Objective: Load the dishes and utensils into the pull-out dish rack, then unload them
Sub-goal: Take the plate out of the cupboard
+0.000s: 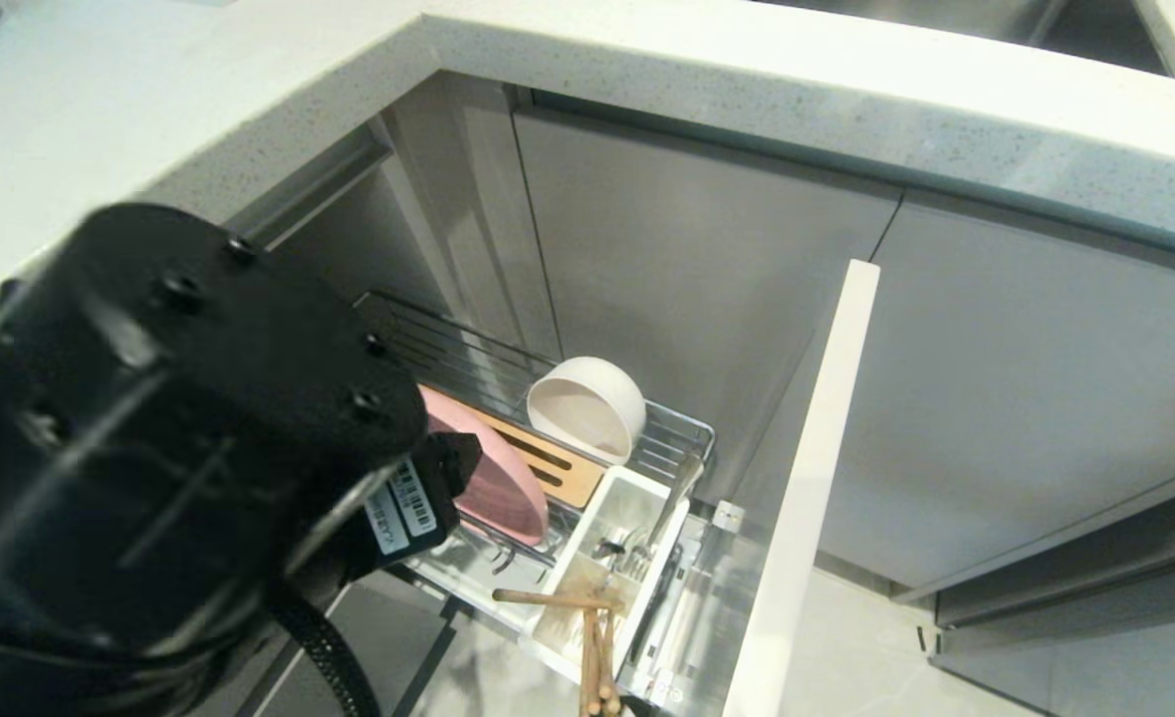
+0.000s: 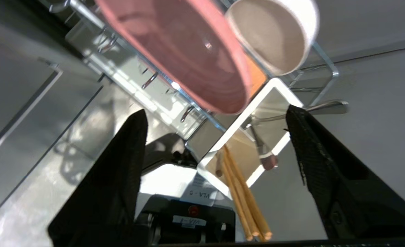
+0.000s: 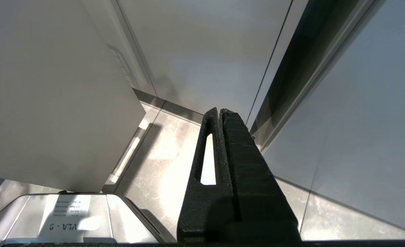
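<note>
The pull-out dish rack (image 1: 682, 433) stands drawn out of the corner cabinet. A pink plate (image 1: 493, 478) leans on edge in its prongs, and a cream bowl (image 1: 587, 408) lies tipped behind it. In the white tub (image 1: 637, 498) stand the chopsticks (image 1: 592, 647) and the metal spoon (image 1: 672, 498). My left arm (image 1: 179, 418) fills the near left and hides its own fingers there. In the left wrist view the left gripper (image 2: 215, 110) is open and holds nothing, with the plate (image 2: 182, 51), bowl (image 2: 271, 37), chopsticks (image 2: 240, 195) and spoon (image 2: 322, 108) beyond it. My right gripper (image 3: 220, 111) is shut and empty, hanging over the floor.
The rack's pale cabinet front (image 1: 807, 498) juts out on the right of the rack. A speckled countertop (image 1: 647, 70) overhangs the corner. A slotted wooden strip (image 1: 548, 463) lies behind the plate. My own base (image 2: 188, 209) sits below the tub.
</note>
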### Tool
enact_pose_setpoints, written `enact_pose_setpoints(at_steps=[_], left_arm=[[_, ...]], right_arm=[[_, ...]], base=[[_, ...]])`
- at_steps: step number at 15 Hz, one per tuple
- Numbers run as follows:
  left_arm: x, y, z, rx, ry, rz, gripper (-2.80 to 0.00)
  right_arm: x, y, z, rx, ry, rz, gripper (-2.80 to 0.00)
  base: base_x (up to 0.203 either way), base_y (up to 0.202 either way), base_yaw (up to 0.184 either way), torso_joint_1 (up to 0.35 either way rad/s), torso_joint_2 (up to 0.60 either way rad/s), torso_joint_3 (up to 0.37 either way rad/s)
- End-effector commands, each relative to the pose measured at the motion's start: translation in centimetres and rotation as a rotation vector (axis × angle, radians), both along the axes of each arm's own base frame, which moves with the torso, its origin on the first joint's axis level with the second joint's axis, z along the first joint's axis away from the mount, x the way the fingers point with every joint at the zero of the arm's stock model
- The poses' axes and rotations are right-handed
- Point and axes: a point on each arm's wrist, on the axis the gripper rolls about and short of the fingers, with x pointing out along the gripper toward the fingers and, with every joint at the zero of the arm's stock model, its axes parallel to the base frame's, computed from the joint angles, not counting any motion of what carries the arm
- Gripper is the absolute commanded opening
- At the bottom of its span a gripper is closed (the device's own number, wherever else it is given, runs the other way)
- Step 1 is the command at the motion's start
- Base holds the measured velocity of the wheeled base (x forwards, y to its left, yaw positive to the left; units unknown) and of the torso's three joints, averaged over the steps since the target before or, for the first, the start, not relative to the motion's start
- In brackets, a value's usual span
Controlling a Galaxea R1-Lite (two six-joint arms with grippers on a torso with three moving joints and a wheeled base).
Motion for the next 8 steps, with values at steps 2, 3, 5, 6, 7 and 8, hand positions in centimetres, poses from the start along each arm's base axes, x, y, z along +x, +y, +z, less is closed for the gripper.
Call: enact_pose_setpoints(at_steps=[2,3,5,6,7,8], left_arm=[[0.6,-1.3,-2.0,0.022,0.039,0.072,0.00],[0.8,-1.7,-2.5,0.032,0.048,0.086,0.00],[1.5,-2.1,-3.1,0.038,0.049,0.121,0.00],[1.6,-2.2,-3.2,0.039,0.046,0.125,0.00],[1.7,-2.4,-3.3,0.033,0.040,0.127,0.00],[2.0,-2.7,-3.5,0.031,0.034,0.135,0.00]], right_arm=[[0.0,0.0,0.0,0.000,0.002,0.000,-2.80],[0.0,0.0,0.0,0.000,0.002,0.000,-2.80],[0.0,0.0,0.0,0.000,0.002,0.000,-2.80],[0.0,0.0,0.0,0.000,0.002,0.000,-2.80],[0.0,0.0,0.0,0.000,0.002,0.000,-2.80],[0.0,0.0,0.0,0.000,0.002,0.000,-2.80]], base=[[0.000,0.000,0.000,0.000,0.00,0.000],[0.000,0.000,0.000,0.000,0.00,0.000],[0.000,0.000,0.000,0.000,0.00,0.000],[0.000,0.000,0.000,0.000,0.00,0.000],[0.000,0.000,0.000,0.000,0.00,0.000],[0.000,0.000,0.000,0.000,0.00,0.000]])
